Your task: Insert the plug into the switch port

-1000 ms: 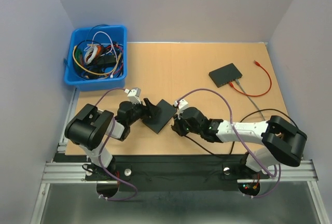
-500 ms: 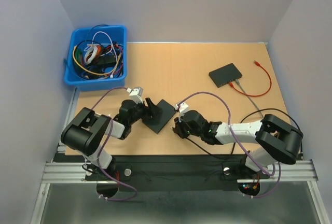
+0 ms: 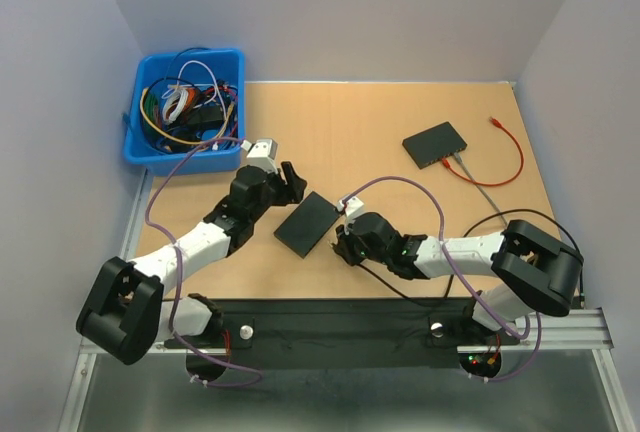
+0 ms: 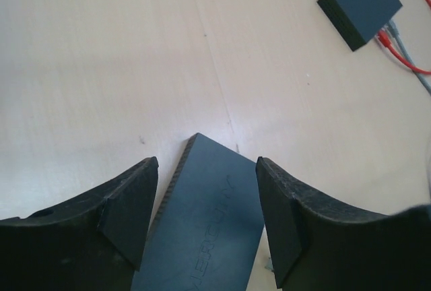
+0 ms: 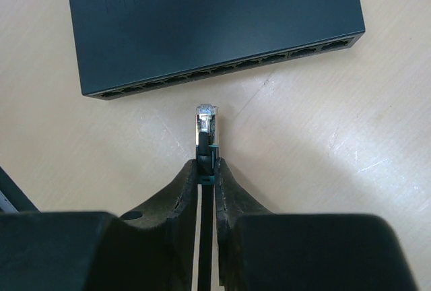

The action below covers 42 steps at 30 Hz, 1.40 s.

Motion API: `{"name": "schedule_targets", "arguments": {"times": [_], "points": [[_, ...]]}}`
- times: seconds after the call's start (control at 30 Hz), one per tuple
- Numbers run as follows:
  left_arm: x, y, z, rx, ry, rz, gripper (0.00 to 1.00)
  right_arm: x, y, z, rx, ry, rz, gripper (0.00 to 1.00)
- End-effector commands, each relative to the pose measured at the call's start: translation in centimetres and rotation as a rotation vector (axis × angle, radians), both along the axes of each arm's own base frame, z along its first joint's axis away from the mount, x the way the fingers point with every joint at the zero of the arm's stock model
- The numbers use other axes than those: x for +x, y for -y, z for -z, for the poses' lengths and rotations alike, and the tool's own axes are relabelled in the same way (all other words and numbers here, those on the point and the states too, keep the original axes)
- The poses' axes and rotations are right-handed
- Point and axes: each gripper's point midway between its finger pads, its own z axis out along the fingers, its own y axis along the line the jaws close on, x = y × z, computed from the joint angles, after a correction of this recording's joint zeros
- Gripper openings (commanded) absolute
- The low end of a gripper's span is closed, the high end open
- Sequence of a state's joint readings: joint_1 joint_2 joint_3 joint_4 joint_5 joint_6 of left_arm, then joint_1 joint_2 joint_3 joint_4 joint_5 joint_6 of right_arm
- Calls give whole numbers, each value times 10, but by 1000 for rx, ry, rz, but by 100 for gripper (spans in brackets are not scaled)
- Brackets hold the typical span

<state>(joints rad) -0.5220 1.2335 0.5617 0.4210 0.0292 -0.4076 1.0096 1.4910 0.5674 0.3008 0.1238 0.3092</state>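
Observation:
The switch (image 3: pixel 308 223) is a flat black box lying on the wooden table; its row of ports (image 5: pixel 229 69) faces my right gripper. My right gripper (image 3: pixel 343 243) (image 5: pixel 207 166) is shut on the plug (image 5: pixel 207 124), a clear-tipped connector on a black cable, which points at the ports from a short gap and does not touch them. My left gripper (image 3: pixel 286 183) (image 4: pixel 207 166) hangs open behind the switch (image 4: pixel 209 217), its fingers spread less wide than the box and clear of it.
A second black switch (image 3: pixel 435 144) (image 4: pixel 360 5) sits at the back right with a red cable (image 3: pixel 505 152) and a grey one plugged in. A blue bin (image 3: pixel 232 64) of tangled cables stands at the back left.
My left gripper has lifted away from the switch toward the back left, and its arm has stretched out. The switch stays flat on the table. The right gripper holds still.

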Motion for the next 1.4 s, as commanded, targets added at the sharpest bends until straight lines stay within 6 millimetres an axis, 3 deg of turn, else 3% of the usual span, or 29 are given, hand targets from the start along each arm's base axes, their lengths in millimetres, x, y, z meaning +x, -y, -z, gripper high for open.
{"name": "schedule_targets", "arguments": {"times": [0.0, 0.03, 0.17, 0.27, 0.47, 0.63, 0.93, 1.1, 1.27, 1.37], "points": [[3, -27, 0, 82, 55, -109, 69, 4, -3, -9, 32, 48, 11, 0], [-2, -33, 12, 87, 60, -131, 69, 4, -2, -11, 36, 51, 17, 0], [-2, -34, -15, 79, 151, -166, 67, 6, 1, -9, 29, 55, 34, 0], [-4, -29, -15, 64, 169, -149, 67, 7, 0, -7, 19, 55, 34, 0], [-2, -18, -3, 61, 124, -125, 65, 9, 0, -3, -3, 52, 41, 1], [-4, 6, 19, 50, 43, -27, 65, 10, -2, -7, 8, 55, 40, 0], [0, 12, 41, 92, -19, -6, 65, 11, -3, -8, 11, 58, 39, 1], [-2, 24, 59, 105, -79, 59, 65, 22, -9, -16, -16, 34, 98, 1], [-5, 29, 60, 98, -89, 88, 65, 38, -21, -19, -79, 46, 111, 0], [-3, 25, 59, 105, -83, 70, 65, 54, -26, -38, -78, 120, 134, 0]]}}
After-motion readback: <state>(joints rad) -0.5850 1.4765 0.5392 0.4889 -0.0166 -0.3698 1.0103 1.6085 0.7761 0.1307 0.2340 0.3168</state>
